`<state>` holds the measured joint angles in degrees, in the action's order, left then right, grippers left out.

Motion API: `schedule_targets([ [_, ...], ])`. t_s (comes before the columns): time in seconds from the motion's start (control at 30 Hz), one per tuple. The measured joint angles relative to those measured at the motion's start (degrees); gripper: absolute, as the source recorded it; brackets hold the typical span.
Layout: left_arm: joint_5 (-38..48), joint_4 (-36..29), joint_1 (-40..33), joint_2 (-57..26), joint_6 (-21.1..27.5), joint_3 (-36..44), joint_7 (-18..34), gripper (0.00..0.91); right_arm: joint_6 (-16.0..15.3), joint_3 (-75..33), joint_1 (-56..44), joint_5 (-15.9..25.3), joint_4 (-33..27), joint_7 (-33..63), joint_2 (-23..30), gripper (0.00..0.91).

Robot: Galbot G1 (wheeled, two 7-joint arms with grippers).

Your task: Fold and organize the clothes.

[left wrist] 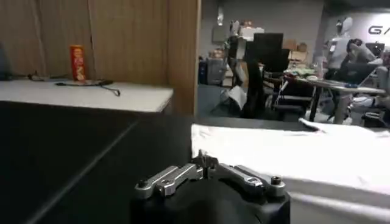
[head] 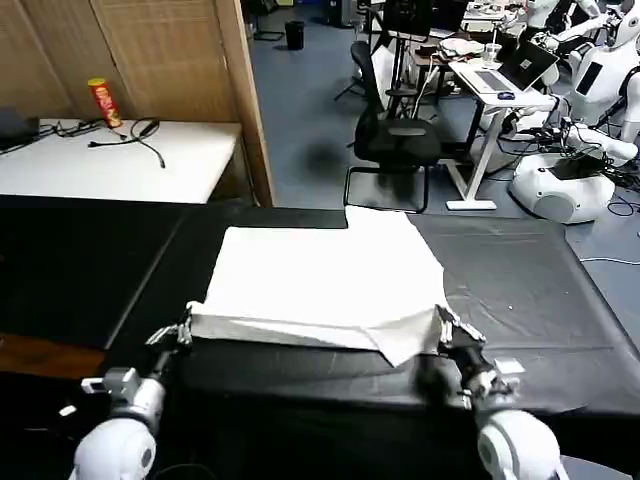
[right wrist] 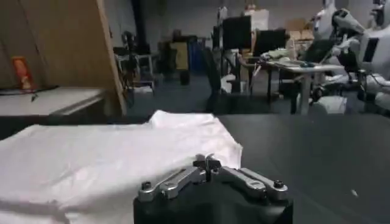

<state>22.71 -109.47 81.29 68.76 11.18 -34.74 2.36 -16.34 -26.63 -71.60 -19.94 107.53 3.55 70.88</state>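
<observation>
On a table draped in a black tablecloth (head: 520, 290), a white T-shirt (head: 320, 275) lies spread, plain side up, across the middle of the cloth. Its near edge is doubled over into a narrow raised band running between the two grippers. The far right corner reaches toward the table's back edge.

The left gripper (head: 178, 334) sits at the shirt's near left corner, and the right gripper (head: 450, 330) at the near right corner. In the head view each appears to have its jaws nearly closed and pinching the fabric edge, though the exact contact is too small to confirm. In the wrist views the gripper linkages look drawn together, with the closed fingertips in sight.

The step in hand looks like laying the near hem down flat, close to the robot. To do it well, both grippers should probably lower together to the same height and travel at the same pace, keeping the hem taut between them so the edge stays straight. Uneven motion would likely skew or bunch the cloth.

The shirt is soft, thin cotton, matte and limp, with shallow wrinkles and a sagging corner at the right. The tablecloth is smooth, dark and faintly creased.
</observation>
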Motion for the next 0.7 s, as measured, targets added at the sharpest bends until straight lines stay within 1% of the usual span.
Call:
schedule_targets([
  [0.2,-0.8,3.7,-2.9,-1.8,0.2,0.9,-0.4,0.000,0.2,2.2,4.7,0.7,-5.8,-0.8,0.3,0.010],
  [0.3,-0.8,4.8,-3.6,-2.4,0.5,1.2,-0.7,0.000,-0.7,2.6,6.0,0.5,-7.1,-0.9,0.5,0.010],
  [0.33,-0.8,5.0,-3.8,-2.5,0.9,1.3,-0.7,0.878,-1.0,2.6,6.1,0.5,-7.2,-1.2,0.4,0.878],
  [0.43,-0.8,5.8,-4.7,-2.6,1.6,1.5,-1.1,0.878,-1.8,2.2,6.0,0.4,-7.2,-2.8,0.0,0.878],
  [0.5,-0.8,6.3,-5.2,-2.5,1.8,1.5,-1.0,0.878,-2.5,1.8,5.3,0.0,-6.1,-3.9,-0.8,0.878],
  [0.7,-0.7,6.2,-5.3,-2.6,2.3,1.4,-1.0,0.878,-3.4,0.0,0.6,-1.1,0.0,-5.6,-3.8,0.878],
])
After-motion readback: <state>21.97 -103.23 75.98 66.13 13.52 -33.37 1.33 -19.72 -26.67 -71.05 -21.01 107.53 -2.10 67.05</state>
